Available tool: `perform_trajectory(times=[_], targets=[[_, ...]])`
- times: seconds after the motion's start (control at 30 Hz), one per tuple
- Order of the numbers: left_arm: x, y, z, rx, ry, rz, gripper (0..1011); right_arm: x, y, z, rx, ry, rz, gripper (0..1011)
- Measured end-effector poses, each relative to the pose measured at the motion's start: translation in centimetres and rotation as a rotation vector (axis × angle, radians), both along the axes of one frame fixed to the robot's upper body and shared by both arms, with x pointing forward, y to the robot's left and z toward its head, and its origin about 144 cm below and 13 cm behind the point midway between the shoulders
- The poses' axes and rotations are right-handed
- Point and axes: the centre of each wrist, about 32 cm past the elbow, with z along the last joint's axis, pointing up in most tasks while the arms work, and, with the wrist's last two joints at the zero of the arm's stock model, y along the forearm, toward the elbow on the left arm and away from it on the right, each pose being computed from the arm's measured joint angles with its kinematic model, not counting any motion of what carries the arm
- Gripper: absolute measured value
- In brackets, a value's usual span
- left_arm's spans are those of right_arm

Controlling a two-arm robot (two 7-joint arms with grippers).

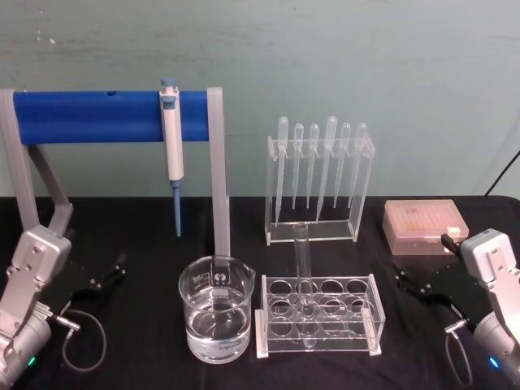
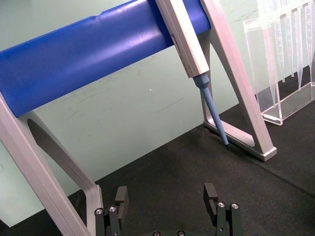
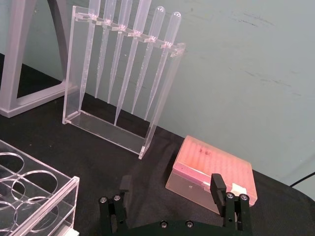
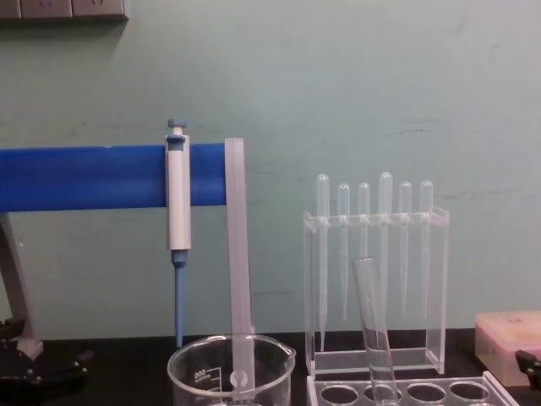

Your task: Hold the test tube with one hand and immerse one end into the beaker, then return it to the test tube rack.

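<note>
While the test tube stands in the test tube rack near the middle of the tabletop, neither tool touches it. Its long axis is close to upright with a slight lean, and the open rim is uppermost, well above the rack's top plate. The beaker, part-filled with clear liquid, sits just beside the rack on the robot's left. The right tool rests low at the right, jaws apart and empty, and the tube lies to its left. The left tool rests at the left, jaws likewise apart and empty, with the beaker between it and the tube. By this layout, the right tool is nearer and has the clearer line. The grasp calls for a sideways approach above the rack, with the jaws closing across the upright axis, then a straight lift.
</note>
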Motion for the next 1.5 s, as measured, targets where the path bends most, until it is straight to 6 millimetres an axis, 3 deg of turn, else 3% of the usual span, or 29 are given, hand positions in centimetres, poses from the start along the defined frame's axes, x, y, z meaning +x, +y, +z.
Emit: perform_trajectory(times=[1.5], targets=[[0.0,0.0,0.0,0.0,0.0,0.0,1000,-0.51,-0.16,0.02,0.003,-0.004,-0.002,1004]])
